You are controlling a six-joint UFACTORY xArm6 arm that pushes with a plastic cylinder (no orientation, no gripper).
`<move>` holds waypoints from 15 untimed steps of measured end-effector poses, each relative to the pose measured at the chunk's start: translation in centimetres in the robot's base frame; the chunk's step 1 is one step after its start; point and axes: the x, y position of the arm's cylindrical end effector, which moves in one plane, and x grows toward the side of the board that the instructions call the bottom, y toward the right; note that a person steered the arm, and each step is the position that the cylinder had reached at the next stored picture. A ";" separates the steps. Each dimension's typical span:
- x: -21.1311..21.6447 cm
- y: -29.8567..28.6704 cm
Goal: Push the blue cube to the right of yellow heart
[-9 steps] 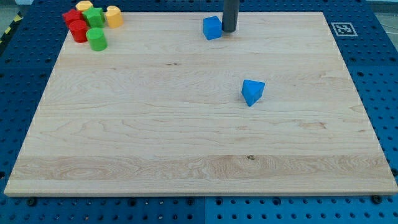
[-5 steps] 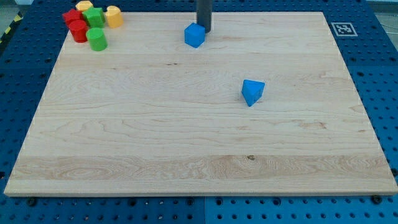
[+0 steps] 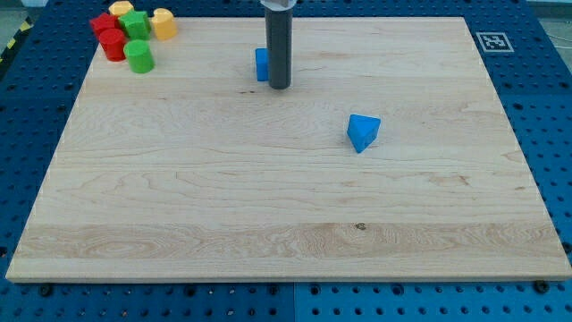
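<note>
Gripperless, my tip (image 3: 279, 87) touches the small blue cube's (image 3: 261, 64) right-near side; next, leftward toward the far-left yellow heart (image 3: 163, 22).

My rod stands upright, my tip (image 3: 279, 87) down on the board (image 3: 268, 206), near its top edge.

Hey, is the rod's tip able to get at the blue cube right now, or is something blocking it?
Probably yes. My tip is right against the blue cube, on its right and slightly toward the view's bottom. The rod hides part of the cube; no other block lies between them.
</note>
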 end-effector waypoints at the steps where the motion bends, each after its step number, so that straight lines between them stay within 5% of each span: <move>1: -2.0 -1.0; 8: -6.9 -0.4; 12: -6.7 -8.1; 15: -4.4 -3.8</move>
